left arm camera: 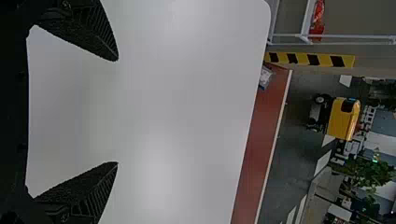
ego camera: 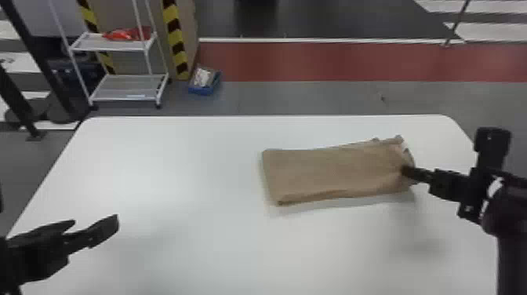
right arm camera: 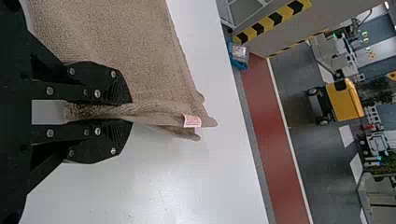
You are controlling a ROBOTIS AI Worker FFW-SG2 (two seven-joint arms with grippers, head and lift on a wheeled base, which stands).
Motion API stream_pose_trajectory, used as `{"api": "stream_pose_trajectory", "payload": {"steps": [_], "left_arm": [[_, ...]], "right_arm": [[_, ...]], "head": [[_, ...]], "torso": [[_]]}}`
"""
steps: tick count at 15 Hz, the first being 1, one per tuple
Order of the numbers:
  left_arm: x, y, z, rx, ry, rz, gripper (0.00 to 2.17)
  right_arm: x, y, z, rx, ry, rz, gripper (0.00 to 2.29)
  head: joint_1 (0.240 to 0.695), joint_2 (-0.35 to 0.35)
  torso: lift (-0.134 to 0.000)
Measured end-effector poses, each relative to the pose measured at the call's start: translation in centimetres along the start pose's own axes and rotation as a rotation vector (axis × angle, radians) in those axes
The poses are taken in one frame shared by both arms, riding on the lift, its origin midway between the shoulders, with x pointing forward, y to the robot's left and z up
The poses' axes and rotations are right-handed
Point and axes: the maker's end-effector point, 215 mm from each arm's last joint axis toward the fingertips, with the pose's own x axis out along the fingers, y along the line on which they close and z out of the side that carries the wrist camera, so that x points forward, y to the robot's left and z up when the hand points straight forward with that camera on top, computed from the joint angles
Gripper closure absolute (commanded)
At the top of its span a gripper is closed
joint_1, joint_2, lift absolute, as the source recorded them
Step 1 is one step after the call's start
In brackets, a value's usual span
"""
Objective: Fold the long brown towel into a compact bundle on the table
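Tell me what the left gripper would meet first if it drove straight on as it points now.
Probably the table: its bare white top lies ahead of the left gripper, whose jaws are open. The clearance is unclear, so it might pass above instead.

The towel (right arm camera: 116, 46) ran past the right wrist view's top edge, the print on its tag (right arm camera: 191, 121) too small to read. The head view's bottom cropped the tabletop (ego camera: 196, 243).

I see industrial hall or workshop: yellow-black striped edging (ego camera: 173, 37), red floor lane (ego camera: 333, 61), metal rack on casters (ego camera: 119, 86), yellow wheeled machine (left arm camera: 344, 118) on grey floor beyond white table (ego camera: 196, 164).
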Motion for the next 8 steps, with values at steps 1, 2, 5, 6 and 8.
{"api": "stream_pose_trajectory", "payload": {"steps": [1, 2, 5, 6, 8], "left_arm": [[0.0, 0.0, 0.0, 0.0, 0.0, 0.0, 0.09], [0.1, 0.0, 0.0, -0.001, 0.0, 0.0, 0.09], [0.1, 0.1, 0.1, -0.001, -0.001, 0.002, 0.09], [0.1, 0.2, 0.1, -0.001, -0.001, 0.002, 0.09], [0.2, 0.1, 0.1, -0.002, -0.001, 0.001, 0.09]], "right_arm": [[-0.4, -0.1, 0.2, 0.004, -0.011, 0.0, 1.64], [-0.8, -0.3, 0.4, 0.009, -0.023, -0.001, 1.65], [-3.2, -2.1, 1.9, 0.046, -0.073, -0.022, 1.65], [-4.5, -3.0, 2.9, 0.067, -0.097, -0.033, 1.64], [-7.3, -4.2, 5.7, 0.102, -0.17, -0.04, 1.65]], "head": [[0.695, -0.016], [0.695, -0.018], [0.695, -0.039], [0.695, -0.051], [0.695, -0.088]], "torso": [[-0.123], [-0.123], [-0.123], [-0.123], [-0.123]]}}
